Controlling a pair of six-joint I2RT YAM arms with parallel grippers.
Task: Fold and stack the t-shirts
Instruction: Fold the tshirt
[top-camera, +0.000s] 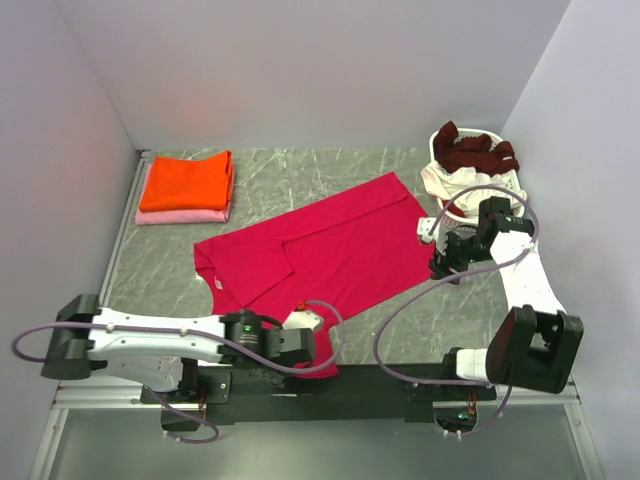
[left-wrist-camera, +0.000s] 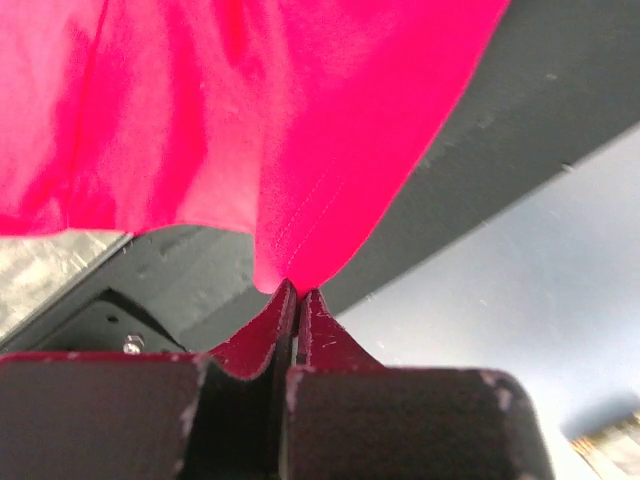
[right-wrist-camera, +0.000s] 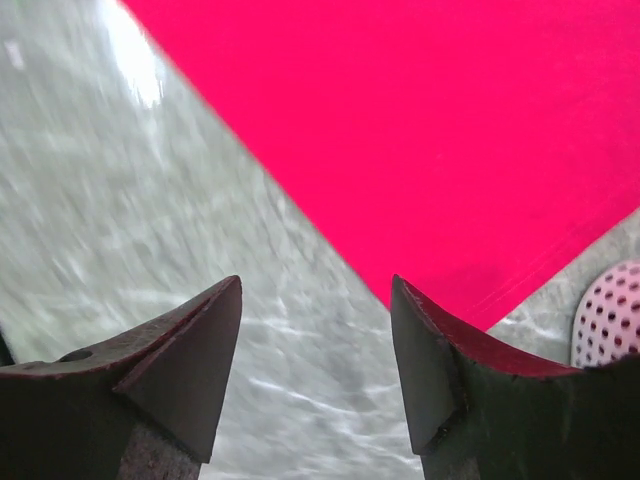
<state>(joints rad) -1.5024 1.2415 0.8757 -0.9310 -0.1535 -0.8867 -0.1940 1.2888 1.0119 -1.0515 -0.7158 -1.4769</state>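
Left hand (left-wrist-camera: 297, 295) is seen shut tight on the near hem of the crimson-pink t-shirt (top-camera: 340, 245), a pinch of cloth being held between the closed fingers at the near edge of the tabletop (top-camera: 300, 170). Right hand (right-wrist-camera: 315, 290) is held wide apart above bare marble, just beside the shirt's right-hand edge; nothing is gripped by it and no cloth is touched.

The crimson-pink t-shirt is spread slantwise across the middle of the tabletop. One flap on its left side appears to be laid over the body, so a first fold may be judged as made, though this cannot be told for certain from above.

At the far left corner, two folded shirts are stacked: the orange t-shirt (top-camera: 188, 182) is set on top of the pale pink t-shirt (top-camera: 180, 216), whose edge is seen beneath it. These two are taken as finished.

At the far right, the dark maroon t-shirt (top-camera: 475, 150) is heaped over the white t-shirt (top-camera: 440, 182) in the laundry basket (right-wrist-camera: 610, 315); neither is folded.

The task is therefore judged to be somewhat under half done: two shirts are stacked, one is being folded, and two are yet to be taken out, folded and added to the stack.
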